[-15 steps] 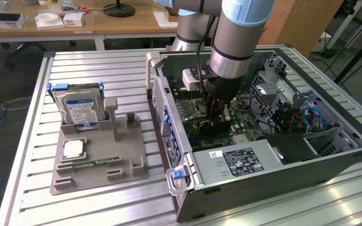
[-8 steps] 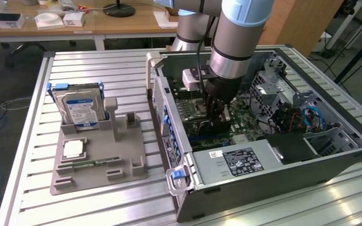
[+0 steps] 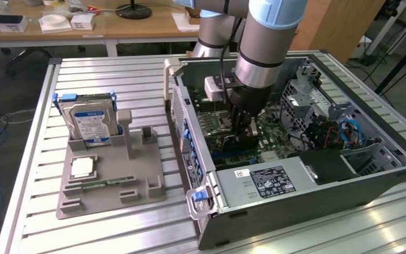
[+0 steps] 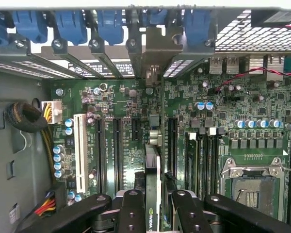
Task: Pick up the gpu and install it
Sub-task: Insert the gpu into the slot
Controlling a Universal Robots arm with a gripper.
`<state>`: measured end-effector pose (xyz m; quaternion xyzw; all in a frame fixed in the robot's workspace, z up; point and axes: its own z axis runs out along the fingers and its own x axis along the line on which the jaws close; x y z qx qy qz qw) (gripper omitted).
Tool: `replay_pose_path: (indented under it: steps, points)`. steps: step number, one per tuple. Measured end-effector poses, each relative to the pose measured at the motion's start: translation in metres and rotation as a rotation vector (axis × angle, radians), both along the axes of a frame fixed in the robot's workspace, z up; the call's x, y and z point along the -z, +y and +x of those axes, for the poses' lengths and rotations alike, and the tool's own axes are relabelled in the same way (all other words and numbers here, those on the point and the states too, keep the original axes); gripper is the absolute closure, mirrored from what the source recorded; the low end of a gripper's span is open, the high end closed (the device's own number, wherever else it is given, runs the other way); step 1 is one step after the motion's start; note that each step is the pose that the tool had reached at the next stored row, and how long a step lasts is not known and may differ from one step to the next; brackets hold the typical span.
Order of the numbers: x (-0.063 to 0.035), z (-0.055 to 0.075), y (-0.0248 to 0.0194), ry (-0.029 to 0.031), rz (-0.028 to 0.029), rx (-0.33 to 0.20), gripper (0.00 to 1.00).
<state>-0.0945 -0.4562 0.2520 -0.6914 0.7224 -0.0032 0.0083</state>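
One arm reaches down into the open computer case (image 3: 372,153) lying on the table (image 3: 40,106), its end effector (image 4: 155,204) clamped on the gpu (image 4: 153,165). Held edge-on, the card stands over the motherboard (image 4: 126,111), its metal bracket (image 4: 154,53) up against the case's rear slot openings. Beside the case, a grey holder (image 3: 111,180) carries a blue-labelled hard drive (image 3: 90,124).

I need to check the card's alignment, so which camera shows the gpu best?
The wrist view: the gpu stands edge-on between the gripper fingers, its bracket at the case's rear slots. In the exterior view the arm hides most of it inside the computer case.
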Motion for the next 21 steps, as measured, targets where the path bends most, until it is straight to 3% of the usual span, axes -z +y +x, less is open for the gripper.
replay_pose_path:
  steps: [5, 13, 21]
  points:
    - [-0.0002, 0.0, -0.0001, 0.0003, -0.0007, 0.025, 0.74]
    - [0.004, 0.0, -0.0002, 0.0005, -0.0011, 0.025, 0.74]
    - [0.0013, 0.0003, -0.0001, 0.0022, -0.0007, 0.024, 0.74]
